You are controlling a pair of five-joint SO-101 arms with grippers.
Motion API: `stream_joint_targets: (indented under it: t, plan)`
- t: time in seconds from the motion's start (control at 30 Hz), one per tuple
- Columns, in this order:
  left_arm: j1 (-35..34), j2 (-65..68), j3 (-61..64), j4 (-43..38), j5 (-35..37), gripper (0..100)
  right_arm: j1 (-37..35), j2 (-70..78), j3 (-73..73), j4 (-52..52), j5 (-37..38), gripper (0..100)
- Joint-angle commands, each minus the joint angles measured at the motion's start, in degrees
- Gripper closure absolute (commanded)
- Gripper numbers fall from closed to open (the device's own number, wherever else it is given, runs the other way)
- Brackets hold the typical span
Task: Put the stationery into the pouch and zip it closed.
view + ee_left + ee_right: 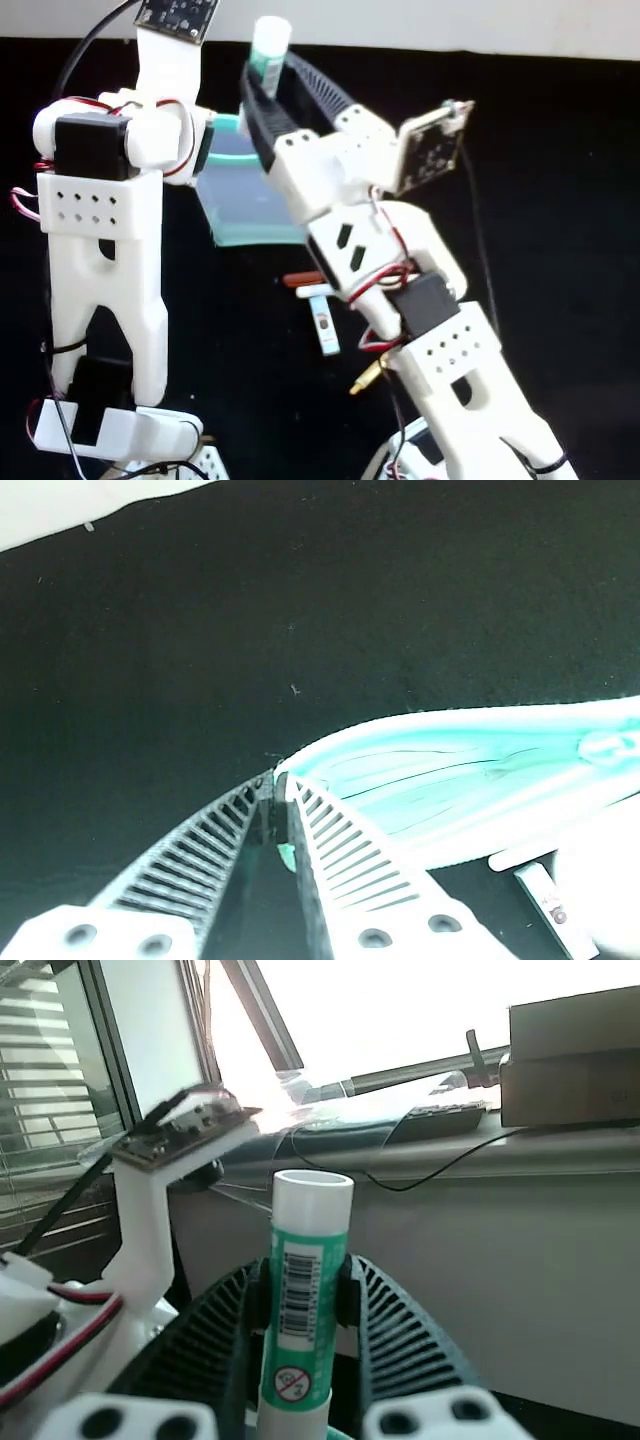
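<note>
The teal pouch (243, 205) lies on the black table, its mouth open in the left wrist view (470, 780). My left gripper (275, 785) is shut on the pouch's edge at one end of the opening, and the high view shows it at the pouch's left side (212, 135). My right gripper (305, 1295) is shut on a white and green glue stick (303, 1260), held upright. From above, the glue stick (270, 45) and right gripper (262, 80) hang over the pouch's far end.
An orange-red pen (300, 280) and a small white item with a blue end (324, 328) lie on the table just in front of the pouch, beside the right arm. The white item (545, 900) also lies near the pouch's rim. The table is black cloth.
</note>
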Motion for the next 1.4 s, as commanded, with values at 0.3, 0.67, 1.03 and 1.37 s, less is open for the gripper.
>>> stream_joint_targets:
  t: [0.3,0.67,1.03,1.37]
  plan:
    - [1.54,1.1,4.26,1.05,-0.53,99,-1.01,0.31,10.68,-1.8,0.62,99.3]
    - [1.54,1.1,4.26,1.05,-0.44,99,-1.01,4.53,10.15,-14.37,0.7,99.3]
    - [1.54,1.1,4.26,1.05,-0.44,99,-1.01,19.03,4.88,-18.77,0.79,98.9]
    - [1.45,1.1,4.26,0.97,-0.53,99,-3.21,19.03,4.44,-9.89,6.77,82.1]
